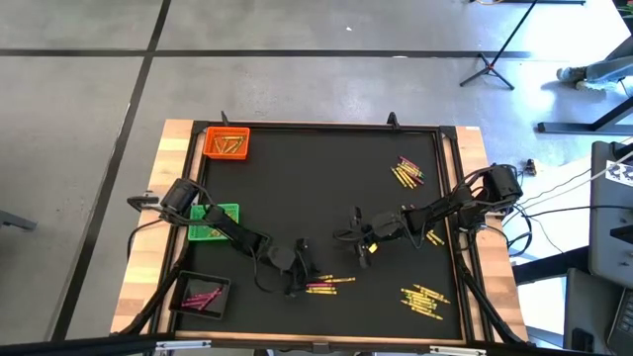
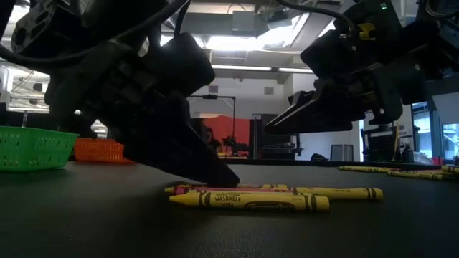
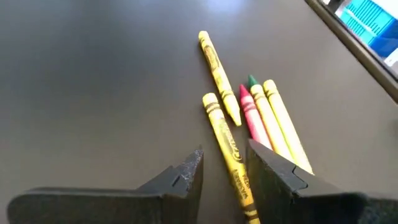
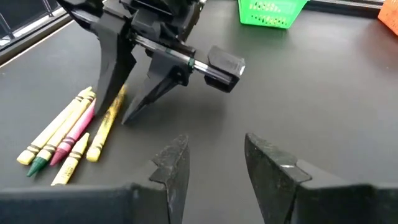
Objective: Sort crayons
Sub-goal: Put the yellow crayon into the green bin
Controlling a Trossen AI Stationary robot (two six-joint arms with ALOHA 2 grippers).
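Sorting is partly done, judging by how things lie. The orange tray (image 1: 226, 143) at the far left corner of the worktop (image 1: 297, 188) holds several orange-gold crayons, the green tray (image 1: 214, 222) midway down the left side appears to hold a few, and the black tray (image 1: 203, 294) at the near left corner holds pink ones. A good deal is left: three loose heaps still lie on the right half, one far (image 1: 407, 172), one beside the right arm (image 1: 432, 237) and one near the front edge (image 1: 422, 300), plus a small cluster of crayons (image 1: 329, 285) near the front centre.

That small cluster is the one being worked. It is mostly yellow sticks with one pink and one green-tipped among them.

The left hand (image 3: 224, 177) is down at the worktop over this cluster, its two fingers parted narrowly and straddling the end of a yellow crayon (image 3: 229, 149). The stick lies between the fingers, and they look not yet closed on it; it rests flat on the surface, so I judge nothing is lifted.

The right hand (image 4: 214, 165) hovers just beside, above bare worktop and facing the left hand, its fingers moderately apart and holding nothing.
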